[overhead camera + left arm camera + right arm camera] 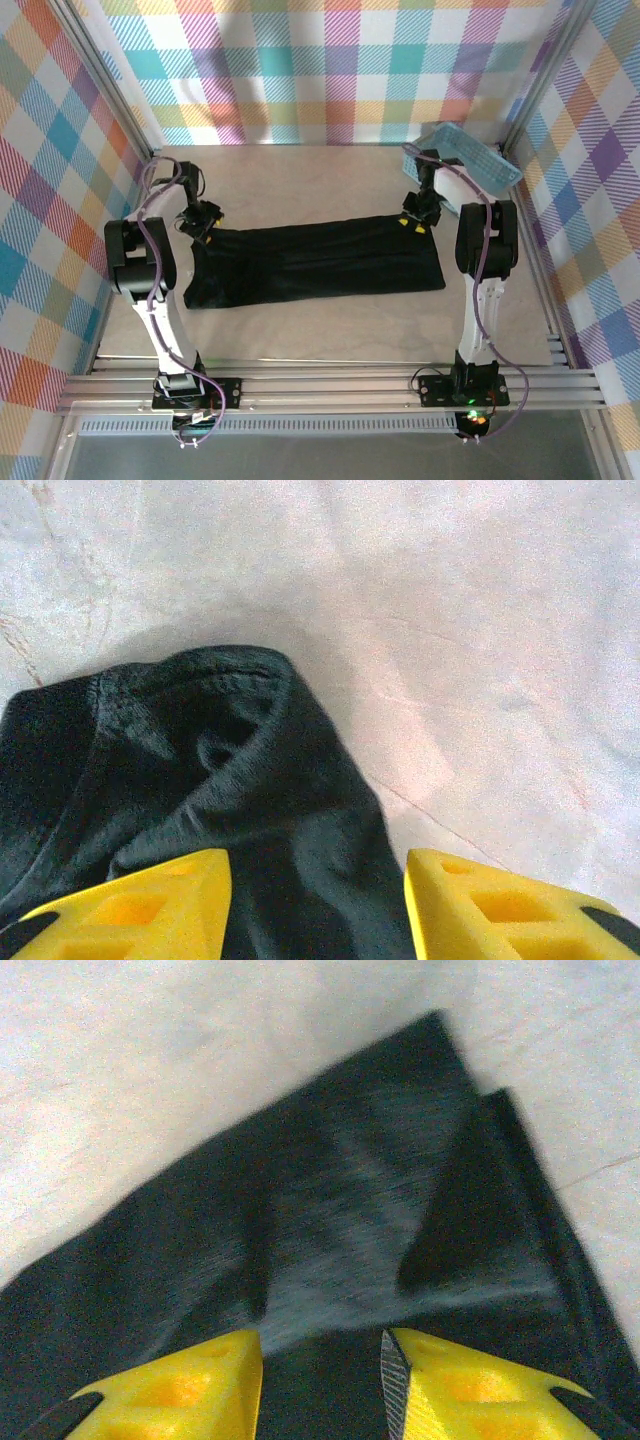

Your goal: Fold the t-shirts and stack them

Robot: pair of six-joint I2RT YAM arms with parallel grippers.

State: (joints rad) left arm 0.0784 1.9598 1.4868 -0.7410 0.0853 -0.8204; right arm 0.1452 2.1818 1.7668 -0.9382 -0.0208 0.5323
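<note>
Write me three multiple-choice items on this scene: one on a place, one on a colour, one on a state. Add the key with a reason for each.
1. Where on the table is the light-blue basket?
A. far right corner
B. centre
C. near left edge

2. What colour are the fingers of the left tool?
A. red
B. yellow
C. white

3. How does the black t-shirt lie?
A. bunched in a ball
B. draped over the basket
C. flat in a long band, left to right

Key:
1 A: the top view shows it tilted at the far right.
2 B: the left wrist view shows two yellow fingers over the cloth.
3 C: the top view shows it stretched flat across the middle.
</note>
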